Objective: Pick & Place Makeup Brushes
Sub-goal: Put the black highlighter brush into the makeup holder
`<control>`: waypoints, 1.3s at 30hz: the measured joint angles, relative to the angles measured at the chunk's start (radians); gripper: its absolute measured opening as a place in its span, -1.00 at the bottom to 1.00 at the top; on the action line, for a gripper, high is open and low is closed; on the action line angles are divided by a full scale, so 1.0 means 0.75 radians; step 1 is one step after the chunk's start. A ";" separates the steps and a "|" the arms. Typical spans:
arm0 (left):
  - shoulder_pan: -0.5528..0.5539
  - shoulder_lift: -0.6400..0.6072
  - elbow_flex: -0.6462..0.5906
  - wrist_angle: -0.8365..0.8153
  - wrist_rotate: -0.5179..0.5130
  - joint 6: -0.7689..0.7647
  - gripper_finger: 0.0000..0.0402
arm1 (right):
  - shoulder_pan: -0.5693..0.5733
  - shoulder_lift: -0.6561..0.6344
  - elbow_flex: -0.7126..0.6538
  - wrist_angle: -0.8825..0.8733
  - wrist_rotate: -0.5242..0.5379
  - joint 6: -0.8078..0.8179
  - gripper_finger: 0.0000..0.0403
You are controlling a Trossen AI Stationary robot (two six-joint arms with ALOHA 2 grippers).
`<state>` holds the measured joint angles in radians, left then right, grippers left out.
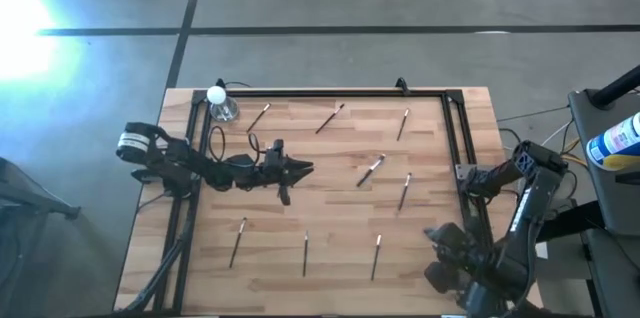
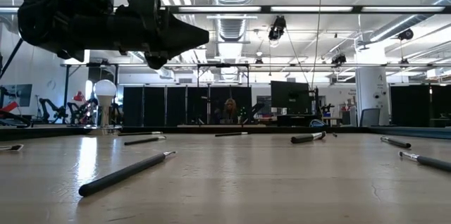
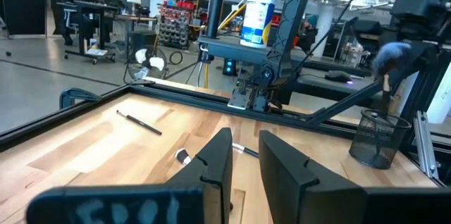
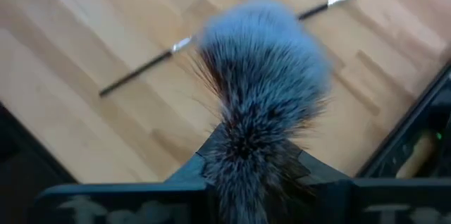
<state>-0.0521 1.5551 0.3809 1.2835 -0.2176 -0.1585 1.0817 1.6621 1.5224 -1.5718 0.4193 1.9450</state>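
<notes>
On table, mesh cup [image 3: 378,138], contents unclear

Scattered makeup brushes [image 1: 371,169] dot the wooden table [image 1: 330,288], with bare lanes between them; a black frame [image 1: 330,94] rims the far and side edges; a white-globed lamp [image 1: 219,102] blocks the far-left corner.

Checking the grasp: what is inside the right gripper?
A fluffy grey-blue brush head sticks out between the dark fingers of the right gripper. Its handle is hidden by them.
</notes>
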 joint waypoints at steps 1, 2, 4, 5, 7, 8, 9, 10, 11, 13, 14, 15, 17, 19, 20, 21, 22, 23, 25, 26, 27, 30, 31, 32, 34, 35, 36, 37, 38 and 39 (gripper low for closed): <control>0.000 0.000 0.000 0.000 0.000 0.000 -0.68 | 0.012 0.015 0.013 0.000 -0.002 0.006 -0.80; 0.000 0.000 -0.001 0.000 0.000 0.001 -0.68 | 0.027 0.032 0.026 0.001 -0.004 0.011 -0.80; 0.001 0.001 -0.001 0.001 0.000 0.001 -0.68 | 0.054 0.065 0.053 0.000 -0.013 0.024 -0.80; 0.001 0.002 -0.001 0.001 0.000 0.001 -0.68 | 0.069 0.078 0.067 0.002 -0.018 0.028 -0.80; 0.003 0.002 -0.001 0.001 0.000 0.001 -0.68 | 0.094 0.104 0.085 0.000 -0.033 0.047 -0.80; 0.003 0.002 -0.001 0.001 0.000 0.001 -0.68 | 0.105 0.117 0.087 0.001 -0.045 0.052 -0.80; 0.003 0.002 -0.001 0.001 0.000 0.001 -0.68 | 0.117 0.130 0.087 0.000 -0.057 0.052 -0.80; 0.004 0.002 -0.001 0.001 0.000 0.001 -0.68 | 0.126 0.143 0.085 0.002 -0.064 0.052 -0.80; 0.004 0.002 -0.001 0.001 0.000 0.001 -0.68 | 0.134 0.154 0.083 0.001 -0.069 0.052 -0.80; 0.004 0.002 -0.001 0.001 0.000 0.002 -0.68 | 0.144 0.174 0.076 0.001 -0.072 0.052 -0.80; 0.004 0.003 -0.001 0.001 0.000 0.003 -0.68 | 0.149 0.185 0.072 0.001 -0.072 0.051 -0.80; 0.004 0.003 -0.001 0.001 0.000 0.003 -0.68 | 0.150 0.195 0.066 0.001 -0.074 0.051 -0.79; 0.004 0.003 -0.001 0.001 0.000 0.003 -0.68 | 0.150 0.208 0.053 0.002 -0.105 0.047 -0.77; 0.004 0.003 -0.001 0.001 0.000 0.003 -0.68 | 0.150 0.210 0.031 0.006 -0.144 0.041 -0.76; 0.005 0.003 -0.001 0.001 0.000 0.004 -0.68 | 0.150 0.209 0.019 0.009 -0.155 0.041 -0.76; 0.005 0.003 -0.001 0.001 0.000 0.004 -0.68 | 0.150 0.209 0.008 0.014 -0.163 0.041 -0.76; 0.005 0.003 -0.001 0.001 0.000 0.004 -0.68 | 0.150 0.209 0.001 0.020 -0.174 0.042 -0.76; 0.006 0.003 -0.001 0.001 0.000 0.004 -0.68 | 0.150 0.209 -0.002 0.024 -0.177 0.042 -0.76; 0.006 0.003 -0.002 -0.001 0.000 0.004 -0.68 | 0.150 0.209 -0.006 0.042 -0.178 0.041 -0.75; 0.006 0.003 -0.002 -0.001 0.000 0.004 -0.68 | 0.150 0.209 -0.008 0.058 -0.178 0.041 -0.75; 0.006 0.003 -0.002 -0.002 0.000 0.004 -0.68 | 0.150 0.209 -0.009 0.069 -0.179 0.041 -0.75; 0.006 0.003 -0.002 -0.004 0.000 0.004 -0.68 | 0.150 0.207 -0.025 0.115 -0.178 0.041 -0.75; 0.006 0.003 -0.003 -0.005 0.000 0.004 -0.68 | 0.150 0.207 -0.037 0.132 -0.177 0.041 -0.74; 0.006 0.003 -0.003 -0.005 0.000 0.004 -0.68 | 0.150 0.207 -0.053 0.147 -0.177 0.041 -0.74; 0.006 0.003 -0.003 -0.006 0.000 0.004 -0.68 | 0.150 0.207 -0.084 0.179 -0.178 0.041 -0.74; 0.006 0.003 -0.003 -0.006 0.000 0.004 -0.68 | 0.150 0.207 -0.097 0.196 -0.180 0.042 -0.74; 0.006 0.003 -0.003 -0.006 0.000 0.004 -0.68 | 0.150 0.207 -0.106 0.203 -0.185 0.043 -0.74; 0.006 0.003 -0.003 -0.007 0.000 0.004 -0.68 | 0.150 0.207 -0.113 0.213 -0.196 0.044 -0.74; 0.006 0.003 -0.003 -0.007 0.000 0.004 -0.68 | 0.150 0.207 -0.117 0.220 -0.199 0.044 -0.74; 0.006 0.003 -0.003 -0.007 0.000 0.004 -0.68 | 0.150 0.207 -0.120 0.221 -0.201 0.045 -0.74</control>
<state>-0.0475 1.5574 0.3790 1.2782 -0.2176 -0.1558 1.1938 1.8175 1.4326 -1.4057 0.2683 1.9790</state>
